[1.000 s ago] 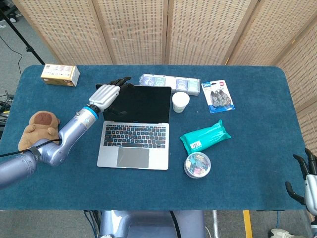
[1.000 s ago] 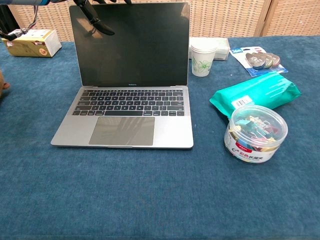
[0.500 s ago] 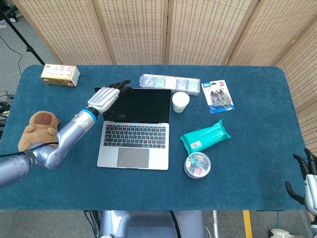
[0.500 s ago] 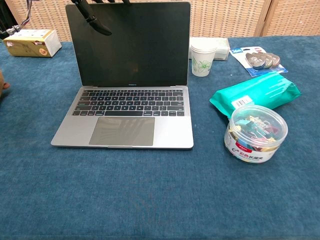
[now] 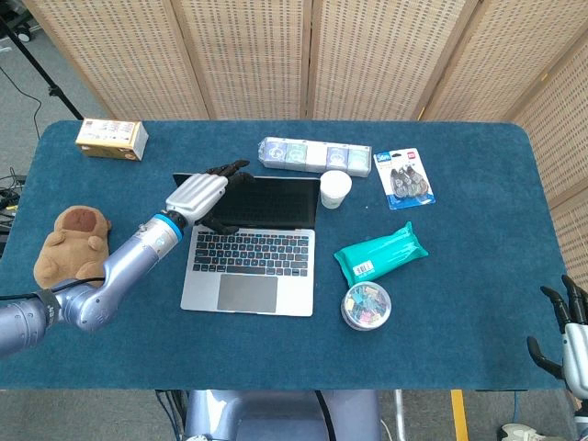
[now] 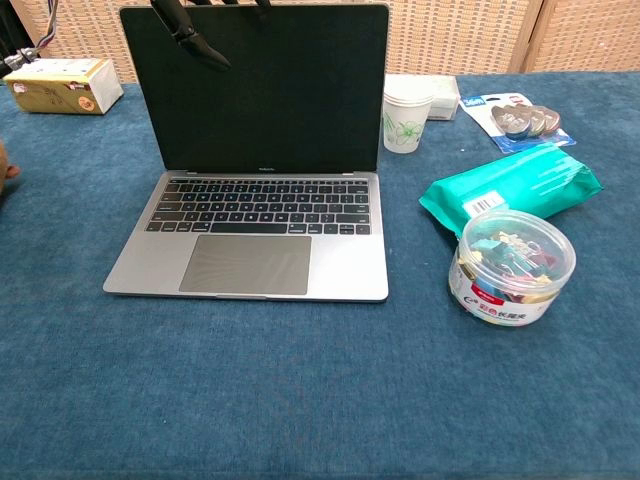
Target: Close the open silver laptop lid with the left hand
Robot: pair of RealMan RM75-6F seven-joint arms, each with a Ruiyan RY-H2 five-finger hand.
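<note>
The silver laptop [image 5: 248, 268] lies open in the middle of the blue table, its dark screen [image 6: 255, 90] tilted a little toward the keyboard. My left hand [image 5: 200, 194] rests on the lid's top left edge, its dark fingers [image 5: 226, 172] hooked over the back of the lid. In the chest view dark fingers show in front of the screen's top edge. Low at the right edge of the head view, off the table, hangs my right hand [image 5: 568, 333], holding nothing, its fingers spread.
A paper cup [image 5: 334, 189] stands just right of the lid. Further right are a green wipes pack [image 5: 380, 252], a tub of clips [image 5: 366, 305] and a blister pack [image 5: 403, 179]. A long box [image 5: 310, 154] lies behind the laptop, a plush toy [image 5: 72, 241] at the left.
My left hand has pulled the lid's top edge toward the keyboard. The screen stands steeper and looms larger in the chest view. The right hand has barely moved.
</note>
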